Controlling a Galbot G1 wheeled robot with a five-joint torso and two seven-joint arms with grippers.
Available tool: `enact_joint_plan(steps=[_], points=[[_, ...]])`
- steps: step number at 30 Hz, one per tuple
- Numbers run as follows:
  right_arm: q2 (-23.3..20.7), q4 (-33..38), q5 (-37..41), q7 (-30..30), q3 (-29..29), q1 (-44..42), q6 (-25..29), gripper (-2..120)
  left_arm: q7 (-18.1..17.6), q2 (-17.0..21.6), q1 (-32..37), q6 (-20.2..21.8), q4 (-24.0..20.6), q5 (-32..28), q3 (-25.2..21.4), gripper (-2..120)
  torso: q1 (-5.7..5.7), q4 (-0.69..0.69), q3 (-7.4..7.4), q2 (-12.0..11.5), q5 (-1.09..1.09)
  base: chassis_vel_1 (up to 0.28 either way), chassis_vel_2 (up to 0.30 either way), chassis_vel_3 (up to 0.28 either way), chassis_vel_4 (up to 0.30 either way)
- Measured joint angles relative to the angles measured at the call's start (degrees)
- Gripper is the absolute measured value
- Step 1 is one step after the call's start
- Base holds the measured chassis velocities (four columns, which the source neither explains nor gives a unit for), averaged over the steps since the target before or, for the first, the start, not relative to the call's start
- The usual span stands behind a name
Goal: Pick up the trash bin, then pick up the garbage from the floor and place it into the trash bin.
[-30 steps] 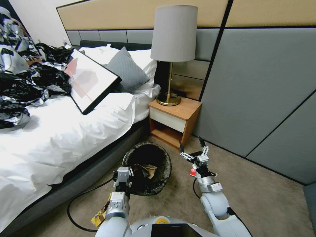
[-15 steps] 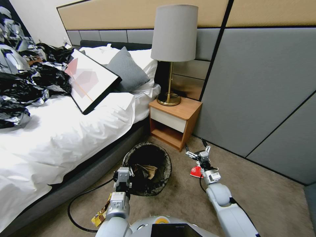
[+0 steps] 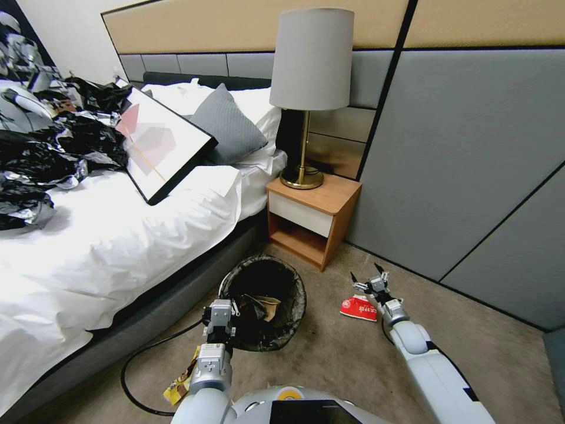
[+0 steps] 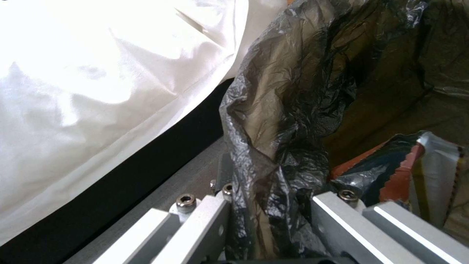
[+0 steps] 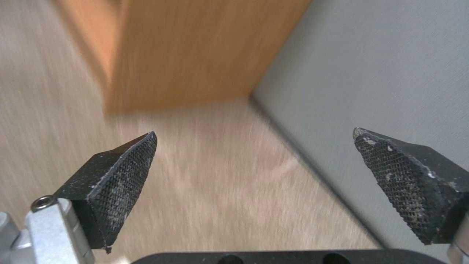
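The trash bin [image 3: 265, 277], round and lined with a crinkled black bag, is held up off the carpet beside the bed. My left gripper [image 3: 225, 307] is shut on its near rim; in the left wrist view the fingers [image 4: 205, 216] pinch the bag-covered rim [image 4: 273, 146], with wrappers [image 4: 420, 165] lying inside. A crumpled red-and-white pack of garbage [image 3: 358, 308] lies on the carpet right of the bin. My right gripper [image 3: 368, 275] hovers open just beyond that pack, near the wall; its pads [image 5: 127, 172] are wide apart with nothing between them. A yellow wrapper [image 3: 178, 386] lies by my left arm.
The bed [image 3: 118, 247] runs along the left with a framed picture [image 3: 159, 144] and a heap of black plastic [image 3: 41, 153] on it. A wooden nightstand [image 3: 309, 221] with a lamp [image 3: 309, 88] stands behind the bin. Grey wall panels [image 3: 459, 176] close the right side. A black cable [image 3: 135, 359] loops on the carpet.
My right arm has swung right and down toward the wall, uncovering the red-and-white pack it had been over. The left gripper and the bin have not moved.
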Motion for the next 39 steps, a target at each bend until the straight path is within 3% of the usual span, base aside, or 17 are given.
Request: enact_joint_plan(steps=[8,33,39], points=[[2.1,-11.1,-8.2,-1.1,-0.5,5.5,0.3,100,0.0,-0.1,0.2,0.0,-0.2,-0.1,-0.6,0,0.0,0.0,0.0,0.0,-0.01,0.0,0.0,0.0,0.0],[4.8,-22.5,-7.2,-4.3,-1.1,10.6,1.7,100,0.0,0.1,0.4,0.1,0.0,0.0,-0.7,0,-0.01,0.01,-0.01,0.0,-0.02,0.0,0.0,0.0,0.0],[4.4,-20.4,-7.3,-4.3,-0.9,9.0,1.8,100,-0.1,0.2,0.5,0.1,0.0,0.2,-0.4,0,-0.01,-0.02,-0.01,0.0,0.01,0.0,0.0,0.0,0.0]])
